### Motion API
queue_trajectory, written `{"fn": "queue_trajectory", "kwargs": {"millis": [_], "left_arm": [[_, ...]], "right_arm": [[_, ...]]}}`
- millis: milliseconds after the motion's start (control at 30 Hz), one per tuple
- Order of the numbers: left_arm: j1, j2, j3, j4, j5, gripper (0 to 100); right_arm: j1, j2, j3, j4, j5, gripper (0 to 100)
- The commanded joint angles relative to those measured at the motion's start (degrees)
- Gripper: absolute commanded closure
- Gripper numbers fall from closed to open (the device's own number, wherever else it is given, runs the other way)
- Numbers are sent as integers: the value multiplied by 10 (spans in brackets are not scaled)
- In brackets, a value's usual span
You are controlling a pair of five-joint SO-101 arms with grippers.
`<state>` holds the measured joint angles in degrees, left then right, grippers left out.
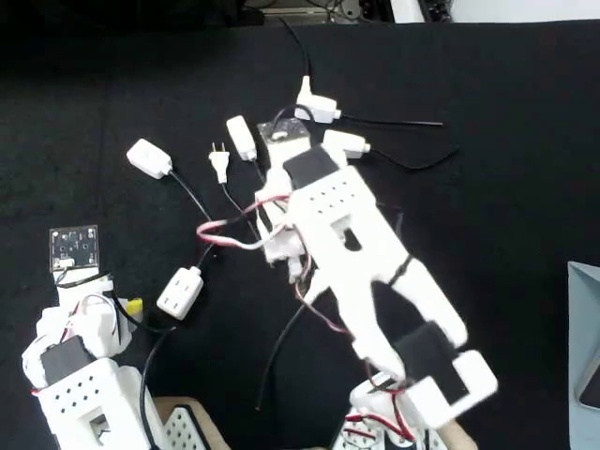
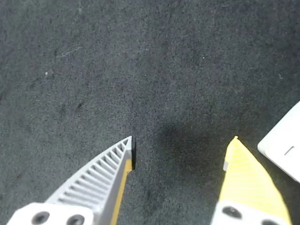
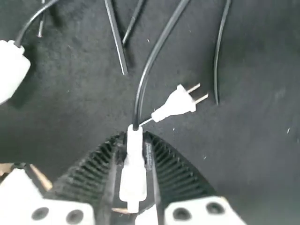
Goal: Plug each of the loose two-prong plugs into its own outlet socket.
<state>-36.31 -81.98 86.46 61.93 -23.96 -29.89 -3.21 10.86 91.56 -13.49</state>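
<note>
My right gripper (image 3: 134, 136) is shut on a white plug (image 3: 132, 164); the plug's black cord (image 3: 150, 65) runs away from the fingers. A loose white two-prong plug (image 3: 180, 104) lies on the black cloth just beyond it, prongs pointing away. From above, that arm reaches to the table's middle back, its gripper (image 1: 279, 142) among several white sockets and plugs, and a loose two-prong plug (image 1: 218, 161) lies to its left. My left gripper (image 2: 183, 138) hangs open over bare cloth at the front left (image 1: 127, 307), a white socket (image 1: 180, 292) (image 2: 286, 150) just right of it.
White sockets lie at the back: one at the left (image 1: 148, 157), one beside the gripper (image 1: 242, 137), and two on the right (image 1: 317, 108) (image 1: 345, 143). Black cords cross the middle. A grey box (image 1: 586, 347) stands at the right edge.
</note>
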Motion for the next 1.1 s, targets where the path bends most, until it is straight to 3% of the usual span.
{"fn": "queue_trajectory", "kwargs": {"millis": [0, 167, 400, 600, 1067], "left_arm": [[-5, -4, 1, -6, 6, 694], [-5, -4, 1, -6, 6, 694], [-5, -4, 1, -6, 6, 694], [-5, -4, 2, -6, 5, 694], [-5, -4, 2, -6, 5, 694]], "right_arm": [[7, -32, 60, -89, 43, 987], [-17, -1, 149, -228, 131, 987], [-69, 92, 161, -284, 178, 985], [-69, 171, 92, -211, 175, 894], [-69, 181, 42, -102, 174, 893]]}}
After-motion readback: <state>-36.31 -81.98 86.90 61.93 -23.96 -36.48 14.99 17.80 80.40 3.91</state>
